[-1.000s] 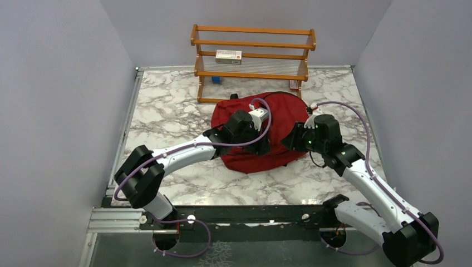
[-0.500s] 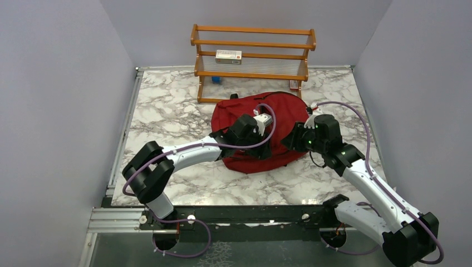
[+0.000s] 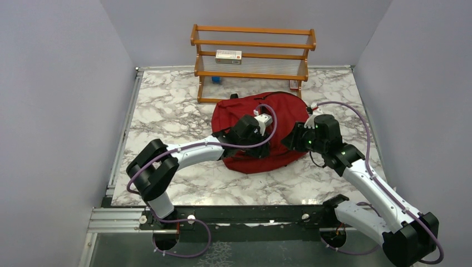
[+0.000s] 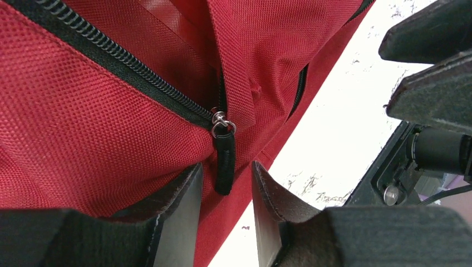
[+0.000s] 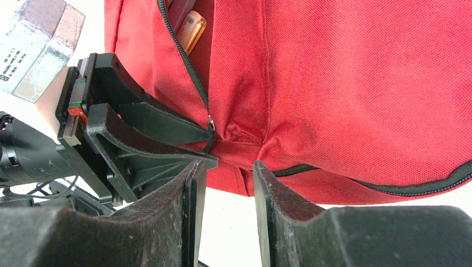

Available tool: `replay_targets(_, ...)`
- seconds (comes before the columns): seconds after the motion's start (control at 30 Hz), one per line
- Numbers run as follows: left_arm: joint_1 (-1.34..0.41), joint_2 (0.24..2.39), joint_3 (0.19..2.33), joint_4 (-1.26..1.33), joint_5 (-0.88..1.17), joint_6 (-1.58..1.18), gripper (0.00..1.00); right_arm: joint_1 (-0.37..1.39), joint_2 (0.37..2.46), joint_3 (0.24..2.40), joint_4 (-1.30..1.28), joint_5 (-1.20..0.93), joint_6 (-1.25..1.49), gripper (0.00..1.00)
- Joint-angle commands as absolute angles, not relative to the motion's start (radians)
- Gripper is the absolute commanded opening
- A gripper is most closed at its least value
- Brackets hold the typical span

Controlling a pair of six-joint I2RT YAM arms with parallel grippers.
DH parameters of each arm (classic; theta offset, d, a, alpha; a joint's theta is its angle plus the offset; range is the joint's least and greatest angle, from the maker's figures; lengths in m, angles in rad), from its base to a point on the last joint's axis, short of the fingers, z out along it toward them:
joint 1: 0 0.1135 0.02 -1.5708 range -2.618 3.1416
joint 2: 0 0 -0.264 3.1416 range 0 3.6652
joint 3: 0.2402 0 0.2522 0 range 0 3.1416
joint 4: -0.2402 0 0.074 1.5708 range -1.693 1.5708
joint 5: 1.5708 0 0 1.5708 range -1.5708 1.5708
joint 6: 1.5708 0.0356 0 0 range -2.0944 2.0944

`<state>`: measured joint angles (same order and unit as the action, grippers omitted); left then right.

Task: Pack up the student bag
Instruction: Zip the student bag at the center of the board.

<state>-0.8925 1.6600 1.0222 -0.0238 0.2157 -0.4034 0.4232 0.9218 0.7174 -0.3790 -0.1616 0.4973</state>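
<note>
**Both pincers at the bag's zipper, neither one gripping**

Grey walls [image 3: 61, 111] close in a marble table [image 3: 167, 111]. A wooden rack [image 3: 253, 29] stands at the table's far edge, with a small white-and-red box [image 3: 229, 55] on its middle shelf. The student bag [image 3: 289, 114] is dark red and by far the largest thing on the table; it lies just in front of the rack. The overhead view shows the left arm [image 3: 189, 150] stretched across the bag's near half and the right arm [image 3: 367, 183] bent in at its right edge, but it hides the left fingertips.

The wrist views fill that in. The left gripper [image 4: 225, 168] sits low over the red fabric with its jaws apart. The black zipper pull [image 4: 225, 161] hangs between the fingers [image 4: 178, 217] with a sliver of gap on each side, so the pincer is released, not clamped. Above the pull are the silver slider ring [image 4: 221, 118] and the black zipper [image 4: 128, 72], which runs up to the left.

The right gripper [image 5: 228, 165] is released too, with its jaws apart above the bag and nothing between them. The overhead view shows it over the bag's right part. Only the right wrist view looks into the open pocket — an orange object [image 5: 193, 30] shows inside, too hidden to name.
</note>
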Motion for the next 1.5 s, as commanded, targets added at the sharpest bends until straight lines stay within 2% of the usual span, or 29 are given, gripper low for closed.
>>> replay_targets(0.0,-0.899,1.684,1.062,-0.009,0.171,-0.409,0.36,0.42,0.908,0.725,-0.375,-0.129,0.496,0.41)
replay_targets(0.33,-0.9,1.654,1.1,-0.044,0.143,-0.387,0.06,0.42,0.898,0.71,-0.375,-0.118,0.494,0.42)
replay_targets(0.43,-0.899,1.632,1.111,-0.061,0.143,-0.377,0.0,0.42,0.897,0.702,-0.375,-0.118,0.493,0.41)
replay_targets(0.87,-0.9,1.524,1.142,-0.118,0.169,-0.356,0.0,0.42,0.872,0.598,-0.238,-0.246,0.415,0.45)
replay_targets(0.97,-0.897,1.521,1.153,-0.118,0.151,-0.37,0.0,0.42,0.854,0.553,-0.151,-0.298,0.378,0.51)
replay_targets(1.23,-0.884,1.554,1.213,-0.124,0.164,-0.372,0.0,0.422,0.835,0.419,0.197,-0.387,0.281,0.52)
replay_targets(1.47,-0.864,1.557,1.234,-0.141,0.174,-0.37,0.0,0.434,0.88,0.379,0.374,-0.375,0.243,0.55)
